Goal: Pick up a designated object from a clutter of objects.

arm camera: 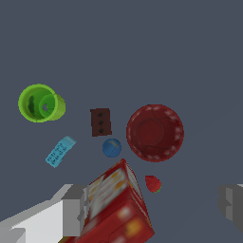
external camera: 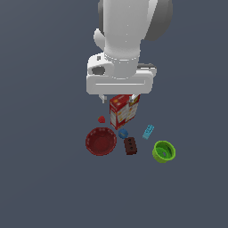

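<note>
Strawberry (arm camera: 153, 183) on floor outside wide-open jaws, untouched, beside carton (arm camera: 118, 209), near bowl (arm camera: 176, 142).

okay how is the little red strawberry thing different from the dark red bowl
The strawberry lump is far smaller than the bowl. The lump is bright red and solid; the bowl is dark red, hollow and open upward. The lump lies near the carton; the bowl lies farther out. Both are red, rounded.
</note>
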Available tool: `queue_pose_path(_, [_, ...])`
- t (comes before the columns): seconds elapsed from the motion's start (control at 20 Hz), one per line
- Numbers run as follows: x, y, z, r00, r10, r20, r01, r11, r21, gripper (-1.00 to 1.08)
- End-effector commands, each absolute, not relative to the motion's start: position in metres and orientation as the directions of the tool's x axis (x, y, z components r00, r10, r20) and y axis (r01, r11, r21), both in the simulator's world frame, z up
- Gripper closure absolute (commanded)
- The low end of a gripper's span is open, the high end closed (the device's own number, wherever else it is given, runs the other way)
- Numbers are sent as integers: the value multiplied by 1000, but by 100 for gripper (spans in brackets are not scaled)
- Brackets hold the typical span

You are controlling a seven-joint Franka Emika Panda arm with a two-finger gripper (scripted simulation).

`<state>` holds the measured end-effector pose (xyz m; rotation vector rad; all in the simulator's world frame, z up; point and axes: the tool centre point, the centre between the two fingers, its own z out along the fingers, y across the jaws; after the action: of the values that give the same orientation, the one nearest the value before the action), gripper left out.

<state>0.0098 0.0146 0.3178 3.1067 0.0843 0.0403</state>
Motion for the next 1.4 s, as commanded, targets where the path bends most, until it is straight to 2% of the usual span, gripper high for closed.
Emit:
queue_pose_path(0.0, [10, 15, 318, 998, 55, 25, 54, -998, 34, -92])
queue_pose_path(0.8, [12, 31, 316, 992, 123, 22, 123, -992, 30, -92])
queue_pose_path(1.35, [3, 10, 264, 989, 149, 17, 149, -989, 17, -92])
